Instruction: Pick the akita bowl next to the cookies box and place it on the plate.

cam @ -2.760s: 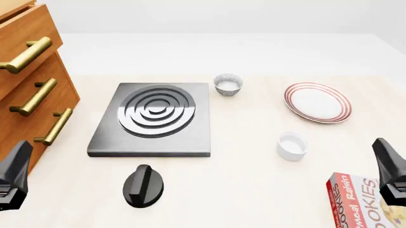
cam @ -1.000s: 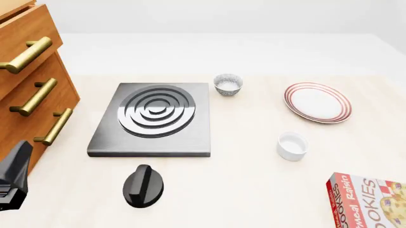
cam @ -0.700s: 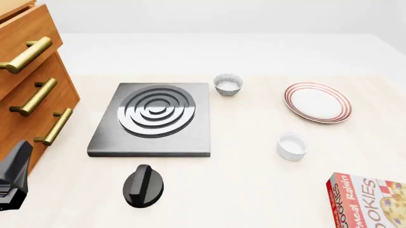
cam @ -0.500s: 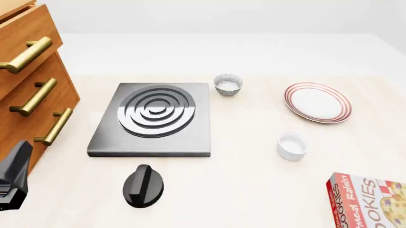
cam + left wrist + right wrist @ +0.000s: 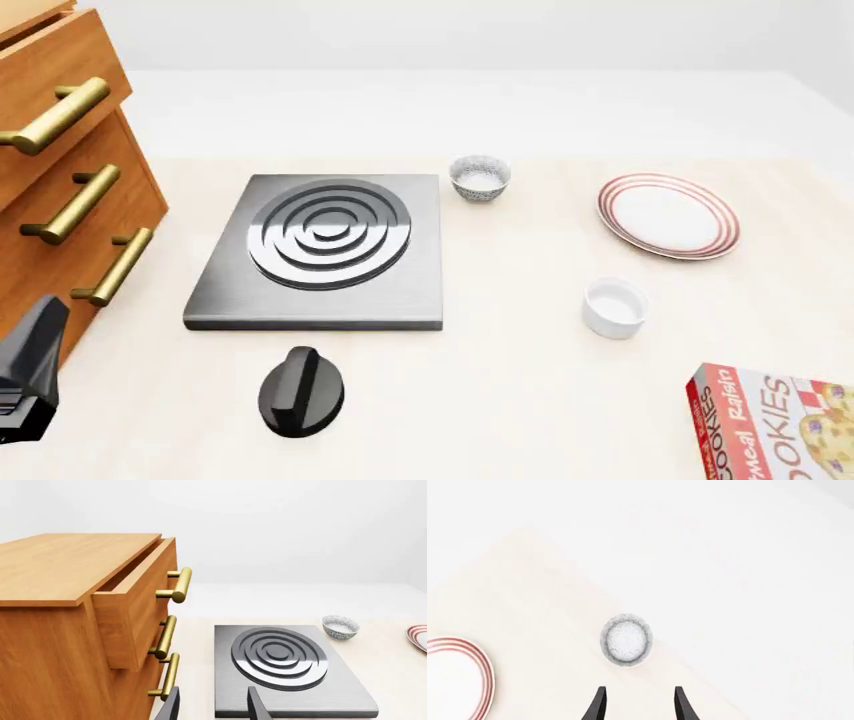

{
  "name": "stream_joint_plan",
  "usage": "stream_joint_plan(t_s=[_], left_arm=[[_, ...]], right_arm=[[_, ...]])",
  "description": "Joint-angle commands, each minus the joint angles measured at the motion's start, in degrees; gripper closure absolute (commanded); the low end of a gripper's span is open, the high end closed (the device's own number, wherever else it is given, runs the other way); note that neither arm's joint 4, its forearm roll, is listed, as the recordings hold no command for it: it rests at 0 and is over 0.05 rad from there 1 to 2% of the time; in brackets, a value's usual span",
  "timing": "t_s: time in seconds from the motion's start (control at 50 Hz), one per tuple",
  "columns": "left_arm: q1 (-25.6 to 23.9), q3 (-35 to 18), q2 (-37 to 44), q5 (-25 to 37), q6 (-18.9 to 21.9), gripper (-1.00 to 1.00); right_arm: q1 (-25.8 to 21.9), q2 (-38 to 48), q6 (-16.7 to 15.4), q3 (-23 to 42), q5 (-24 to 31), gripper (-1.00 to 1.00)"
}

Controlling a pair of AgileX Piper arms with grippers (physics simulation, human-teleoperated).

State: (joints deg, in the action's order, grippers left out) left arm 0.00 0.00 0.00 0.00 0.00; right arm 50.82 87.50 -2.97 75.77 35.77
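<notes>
Two akita bowls show. One patterned bowl lies in the right wrist view, just ahead of my open right gripper, with the plate's red-ringed rim off to one side. The front view does not show this bowl. The other akita bowl stands beside the hob's far right corner. The plate lies at the right, and the red cookies box lies at the near right corner. My left gripper is open and empty at the near left, by the drawers.
A plain white ramekin stands between the plate and the cookies box. A black hob plate and a black knob lie left of centre. A wooden drawer cabinet with brass handles fills the left, its top drawer partly open.
My right gripper has left the front view's lower right corner, uncovering the cookies box. Over the last second nothing in the front view has moved.
</notes>
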Motion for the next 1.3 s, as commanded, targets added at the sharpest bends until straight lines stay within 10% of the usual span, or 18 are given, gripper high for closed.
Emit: stream_joint_plan(t_s=[0.02,0.54,1.3], left_arm=[[0.00,0.00,0.00,0.00,0.00,-1.00],[0.00,0.00,0.00,0.00,0.00,-1.00],[0.00,0.00,0.00,0.00,0.00,-1.00]], right_arm=[[4.41,3.47,2.30,3.54,0.78,-1.00],[2.81,7.98,5.79,7.31,-1.36,-1.00],[2.51,21.66,2.03,5.43,-11.84,-1.00]])
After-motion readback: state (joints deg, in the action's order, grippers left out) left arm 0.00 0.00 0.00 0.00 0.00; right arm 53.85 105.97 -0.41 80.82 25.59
